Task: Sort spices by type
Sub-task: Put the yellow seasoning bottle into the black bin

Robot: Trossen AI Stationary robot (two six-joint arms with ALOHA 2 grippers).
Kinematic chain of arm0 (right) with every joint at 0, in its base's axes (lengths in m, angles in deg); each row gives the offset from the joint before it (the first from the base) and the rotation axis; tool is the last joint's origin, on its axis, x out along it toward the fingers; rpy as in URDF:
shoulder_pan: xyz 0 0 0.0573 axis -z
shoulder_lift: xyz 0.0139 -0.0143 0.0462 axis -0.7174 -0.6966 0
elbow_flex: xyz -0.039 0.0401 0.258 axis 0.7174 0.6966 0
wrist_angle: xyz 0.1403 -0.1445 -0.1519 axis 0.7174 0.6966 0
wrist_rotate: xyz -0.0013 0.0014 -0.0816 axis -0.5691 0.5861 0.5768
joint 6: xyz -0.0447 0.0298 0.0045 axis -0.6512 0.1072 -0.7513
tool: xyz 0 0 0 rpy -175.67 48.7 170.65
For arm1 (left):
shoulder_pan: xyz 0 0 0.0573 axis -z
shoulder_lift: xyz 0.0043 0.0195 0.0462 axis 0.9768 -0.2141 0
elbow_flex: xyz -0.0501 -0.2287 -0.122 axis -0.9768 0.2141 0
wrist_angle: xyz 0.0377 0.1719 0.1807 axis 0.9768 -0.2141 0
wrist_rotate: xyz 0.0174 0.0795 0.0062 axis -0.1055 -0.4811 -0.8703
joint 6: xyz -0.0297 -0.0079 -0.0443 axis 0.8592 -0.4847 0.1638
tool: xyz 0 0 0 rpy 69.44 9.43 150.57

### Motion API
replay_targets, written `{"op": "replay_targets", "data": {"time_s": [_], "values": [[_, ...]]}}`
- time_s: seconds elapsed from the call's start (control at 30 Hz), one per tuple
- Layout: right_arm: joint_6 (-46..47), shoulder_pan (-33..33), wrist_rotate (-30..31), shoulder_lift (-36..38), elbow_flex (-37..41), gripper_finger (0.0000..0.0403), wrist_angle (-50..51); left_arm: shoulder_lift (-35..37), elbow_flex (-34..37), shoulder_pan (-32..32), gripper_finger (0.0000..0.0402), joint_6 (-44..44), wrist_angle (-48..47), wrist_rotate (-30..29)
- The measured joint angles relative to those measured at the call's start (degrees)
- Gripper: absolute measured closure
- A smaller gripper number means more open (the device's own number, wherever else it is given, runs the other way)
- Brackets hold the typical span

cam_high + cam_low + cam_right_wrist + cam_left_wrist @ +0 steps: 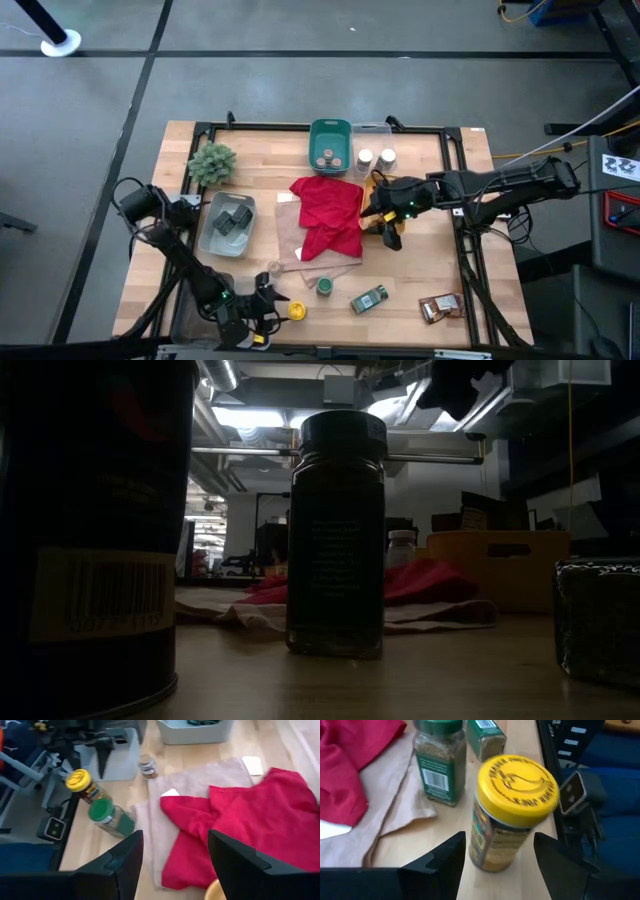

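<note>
Left gripper [497, 852] was part open around the yellow-lidded spice jar [512, 810] at the table's near edge, not squeezing yet. Green-lidded jar [437, 762] stood just beside it, so a sloppy close could've knocked either over. Right gripper [172, 855] hung part open beside the red cloth [250, 820].

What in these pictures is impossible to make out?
- Label text on the dark jar, low view: backlit, nearly black.
- The big can at the low view's left: cut off by the edge.
- What lies under the red cloth, high view: covered.
- Contents of the teal bin, high view: too small.
- The yellow-lidded jar's label, left wrist view: blurred.
</note>
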Motion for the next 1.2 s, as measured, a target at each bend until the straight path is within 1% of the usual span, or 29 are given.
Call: {"op": "replay_targets", "data": {"time_s": [0.17,0.3,0.4,0.57,0.77,0.9,1.07,1.2], "values": [[0.0,-2.6,0.5,0.0,0.0,0.0182,-0.5,0.0,0.0,-0.9,0.0183,0.0,0.4,0.1],[0.0,-4.3,0.6,0.0,0.0,0.0182,-0.4,0.0,0.0,-1.2,0.0183,-0.2,0.5,1.7],[0.0,-5.8,0.6,-0.5,0.0,0.0182,-1.0,0.0,0.0,-1.2,0.0183,-1.3,0.9,1.9],[-1.6,-9.8,0.9,-3.4,0.0,0.0182,-2.4,0.0,0.0,-1.4,0.0183,-3.3,2.0,1.9],[-2.1,-13.8,6.0,-8.3,0.0,0.0182,-5.2,0.0,0.0,-2.4,0.0183,-3.4,3.3,1.9],[-2.1,-14.5,6.0,-10.1,0.0,0.0182,-5.3,0.0,0.0,-2.9,0.0183,-1.1,3.2,1.9],[-2.1,-14.3,6.0,-10.7,0.0,0.0182,-5.4,0.0,0.0,-3.4,0.0183,1.2,2.8,2.0],[-2.0,-14.3,6.0,-10.7,0.0,0.0182,-5.7,0.0,0.0,-4.0,0.0183,0.4,2.6,2.1]]}}
